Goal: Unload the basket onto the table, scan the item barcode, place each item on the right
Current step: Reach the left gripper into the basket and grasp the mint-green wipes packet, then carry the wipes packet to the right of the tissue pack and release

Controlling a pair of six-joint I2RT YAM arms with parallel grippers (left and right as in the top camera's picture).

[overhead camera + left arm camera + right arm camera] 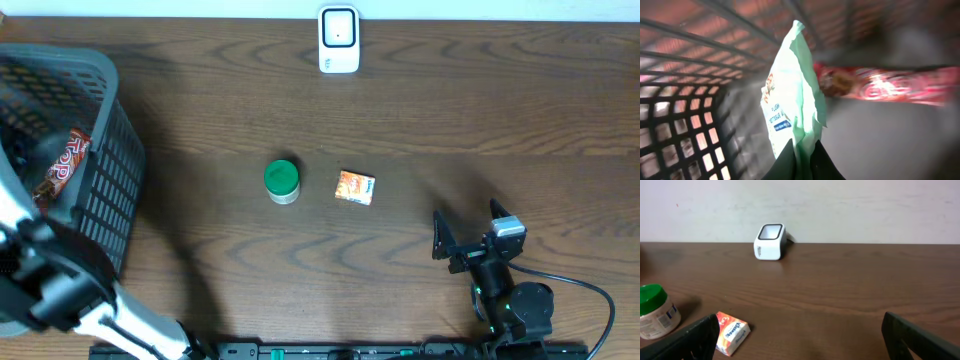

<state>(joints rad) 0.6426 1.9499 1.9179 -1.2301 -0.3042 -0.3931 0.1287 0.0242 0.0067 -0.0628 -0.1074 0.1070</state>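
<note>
In the left wrist view my left gripper (802, 160) is shut on the lower edge of a pale green tissue packet (792, 95), which I am lifting out of the dark mesh basket (680, 125). No barcode shows on the packet's visible side. The white barcode scanner (339, 40) stands at the table's far edge, also in the right wrist view (770, 241). My right gripper (467, 230) rests open near the front right of the table, nothing between its fingers (690, 337).
A red snack wrapper (890, 87) lies in the basket (110, 170) behind the packet. A green-lidded jar (282, 181) and an orange tissue box (355, 187) sit mid-table. My left arm (60, 285) reaches over the basket at the left edge.
</note>
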